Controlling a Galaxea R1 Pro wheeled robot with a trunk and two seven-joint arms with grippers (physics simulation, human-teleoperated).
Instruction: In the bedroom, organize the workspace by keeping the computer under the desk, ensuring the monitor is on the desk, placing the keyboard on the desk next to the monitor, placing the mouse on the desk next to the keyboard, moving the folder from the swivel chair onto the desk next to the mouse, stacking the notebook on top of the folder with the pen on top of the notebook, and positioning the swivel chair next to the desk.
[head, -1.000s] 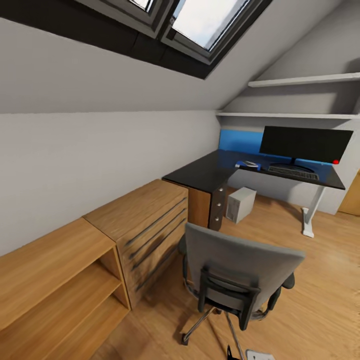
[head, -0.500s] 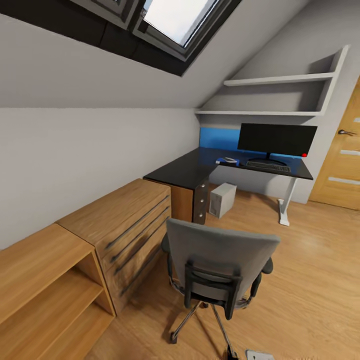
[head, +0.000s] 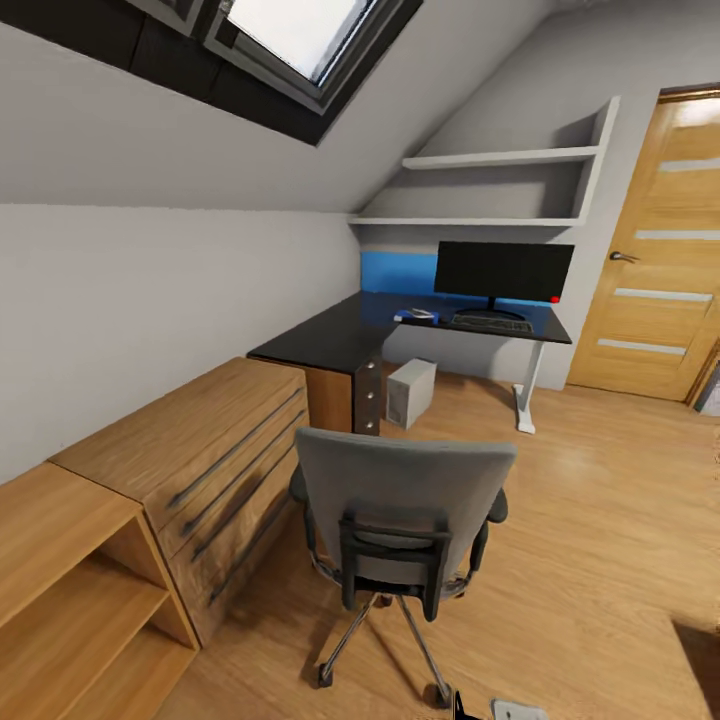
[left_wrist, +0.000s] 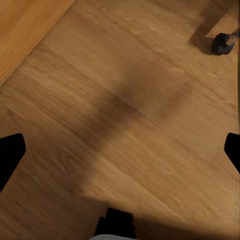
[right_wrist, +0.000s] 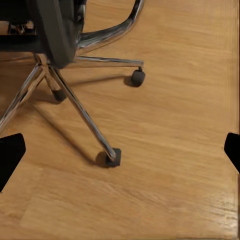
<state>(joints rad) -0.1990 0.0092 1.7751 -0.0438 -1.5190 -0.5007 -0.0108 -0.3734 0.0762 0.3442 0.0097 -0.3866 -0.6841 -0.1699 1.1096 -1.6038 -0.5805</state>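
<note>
The black L-shaped desk (head: 325, 340) stands against the far wall. On it are the wide monitor (head: 503, 270), the keyboard (head: 490, 324) in front of it, and the blue folder (head: 413, 317) with a pale thing on top, too small to name. The mouse and pen are too small to make out. The grey computer (head: 410, 392) sits on the floor under the desk. The swivel chair (head: 400, 490) is near me, its back toward me and its seat hidden. My left gripper (left_wrist: 120, 152) and right gripper (right_wrist: 120, 150) are open over the floor, the right one by the chair's chrome base (right_wrist: 75, 102).
A light wooden drawer cabinet (head: 200, 450) and an open wooden shelf unit (head: 70, 580) line the left wall. A wooden door (head: 650, 260) is at the right, with wall shelves (head: 500, 160) above the desk. One chair caster (left_wrist: 222, 42) lies near the left gripper.
The head view has swung to the right, so everything sits further left in the picture and the door has come into view. Nothing in the room has moved.
</note>
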